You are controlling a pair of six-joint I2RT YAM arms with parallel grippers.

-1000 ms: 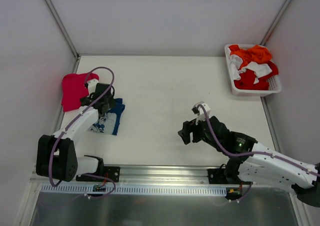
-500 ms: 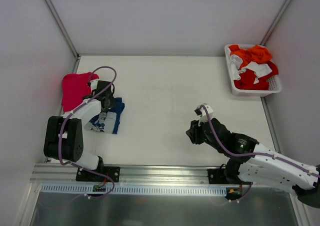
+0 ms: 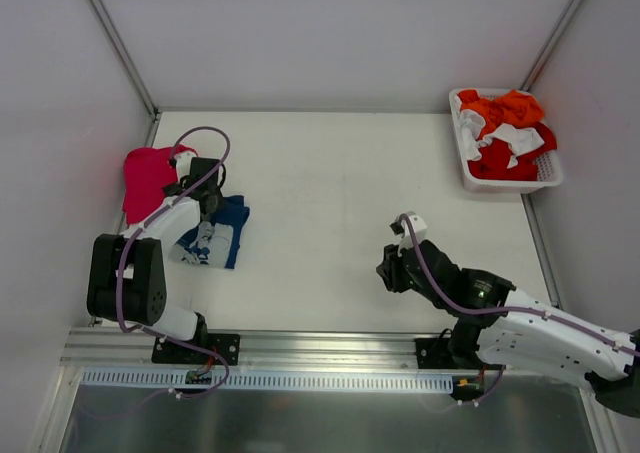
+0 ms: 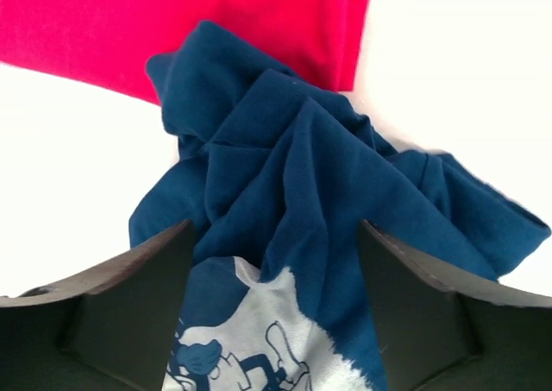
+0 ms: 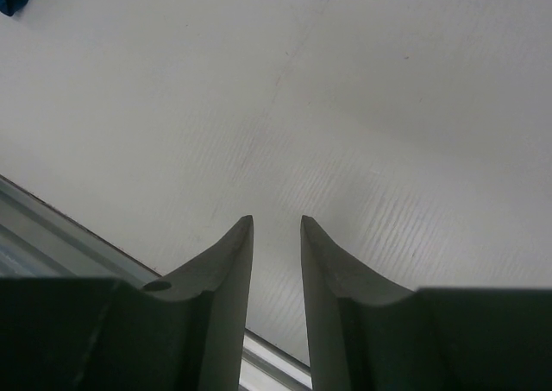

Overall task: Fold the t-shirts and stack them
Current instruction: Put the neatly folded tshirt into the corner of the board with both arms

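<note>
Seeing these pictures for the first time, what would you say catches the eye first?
The bright pinkish-red t-shirt lying flat at the far left of the table, with the crumpled navy t-shirt next to it under the open left gripper. Next, the white basket in the far right corner, heaped with orange-red and white cloth.

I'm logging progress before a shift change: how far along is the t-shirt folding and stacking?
Done: the red t-shirt lies flat, apparently folded, at the far left of the table. In hand: the left gripper hovers open over the crumpled navy t-shirt, gripping nothing; the right gripper is empty, fingers narrowly apart, over bare table. Left: fold the navy shirt and stack the two.
</note>
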